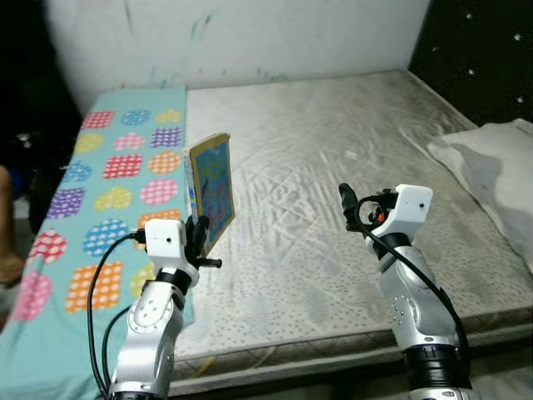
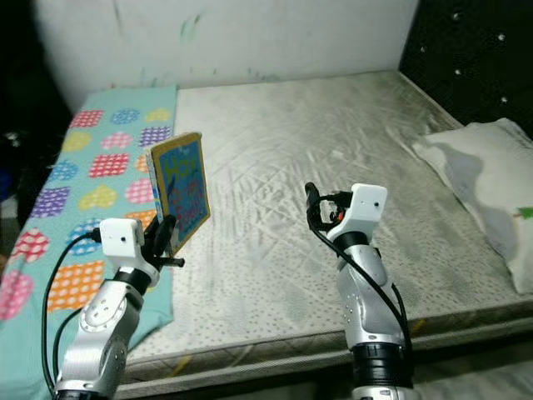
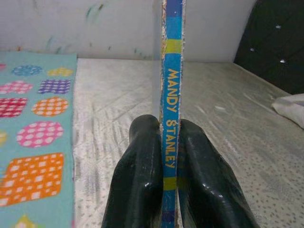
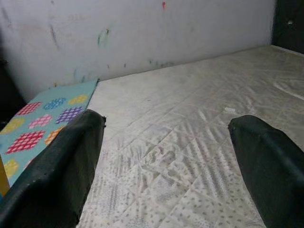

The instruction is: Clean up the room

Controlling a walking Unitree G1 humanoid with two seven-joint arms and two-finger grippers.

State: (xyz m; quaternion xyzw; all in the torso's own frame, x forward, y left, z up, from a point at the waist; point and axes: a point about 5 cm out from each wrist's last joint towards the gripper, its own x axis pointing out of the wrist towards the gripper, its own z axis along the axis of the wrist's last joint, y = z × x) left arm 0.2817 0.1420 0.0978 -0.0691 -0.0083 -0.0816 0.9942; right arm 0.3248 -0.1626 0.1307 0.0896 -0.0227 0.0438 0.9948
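The left claw (image 1: 198,237) is pinching the lower spine of a thin blue hardcover picture book with a yellow edge (image 1: 211,185), holding it upright over the bare grey quilted mattress (image 1: 350,142), just beside the turquoise sheet with coloured dotted patches (image 1: 117,175) at nine o'clock. Gripped so low, the tall book is likely tipping or slipping out. The right claw (image 1: 356,208) is hovering wide, holding nothing, at three o'clock.
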